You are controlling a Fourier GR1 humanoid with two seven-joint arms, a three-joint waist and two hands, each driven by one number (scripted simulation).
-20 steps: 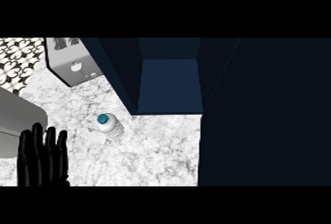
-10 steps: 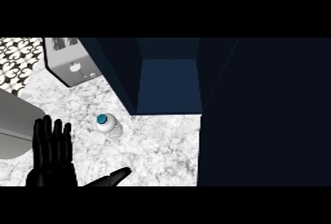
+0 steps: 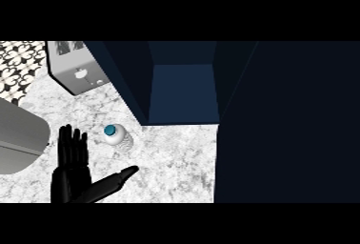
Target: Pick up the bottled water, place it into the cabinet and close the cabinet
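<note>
The bottled water (image 3: 116, 136), clear with a blue cap, stands upright on the marbled counter (image 3: 175, 157), just in front of the cabinet's left wall. The dark blue cabinet (image 3: 183, 90) is open, and nothing shows inside it. Its door (image 3: 288, 124) is a wide dark panel filling the right of the head view. My left hand (image 3: 70, 177) is low at the left, open, with fingers straight and pointing up and the thumb spread to the right. Its fingertips are a short way left of the bottle and do not touch it. The right hand does not show.
A silver toaster (image 3: 76, 71) stands at the back left beside the cabinet. A grey rounded object (image 3: 17, 138) lies at the left edge, close to my hand. Patterned tiles (image 3: 17, 59) fill the top left corner.
My left hand has moved up and to the right, closer to the bottle, and its thumb has come into view. The bottle and the cabinet have not moved.
</note>
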